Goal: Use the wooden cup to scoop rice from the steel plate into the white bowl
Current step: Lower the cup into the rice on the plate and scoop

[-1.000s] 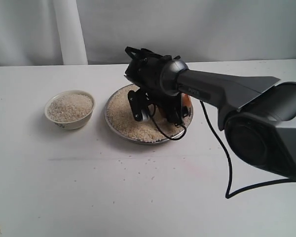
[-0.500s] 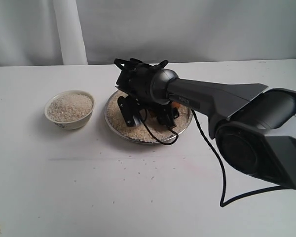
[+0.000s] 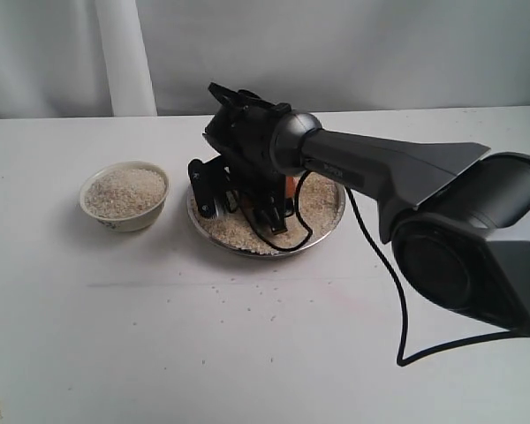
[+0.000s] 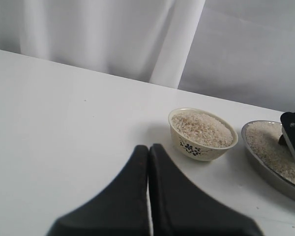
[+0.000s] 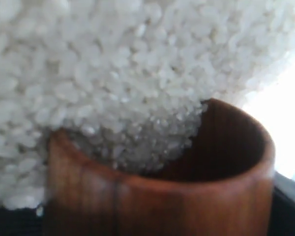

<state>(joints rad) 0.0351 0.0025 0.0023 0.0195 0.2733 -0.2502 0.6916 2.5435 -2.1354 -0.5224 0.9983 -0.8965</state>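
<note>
- Two dishes sit on the white table (image 3: 159, 336) in the exterior view. The white bowl (image 3: 128, 216), heaped with rice (image 3: 125, 191), is just left of the steel plate (image 3: 329, 233). The right gripper (image 3: 263, 201) is low over the plate, clamped on the wooden cup (image 3: 288, 187), of which only a reddish sliver shows.
- Left wrist view: the left gripper (image 4: 148, 182) hangs empty well away from the bowl, fingers pressed together.
- Right wrist view: the cup is tilted with its mouth dug into the plate's rice, grains sliding in. The step in hand looks like filling. The next move calls for righting the cup, lifting it, then carrying it over the bowl without spilling.
</note>
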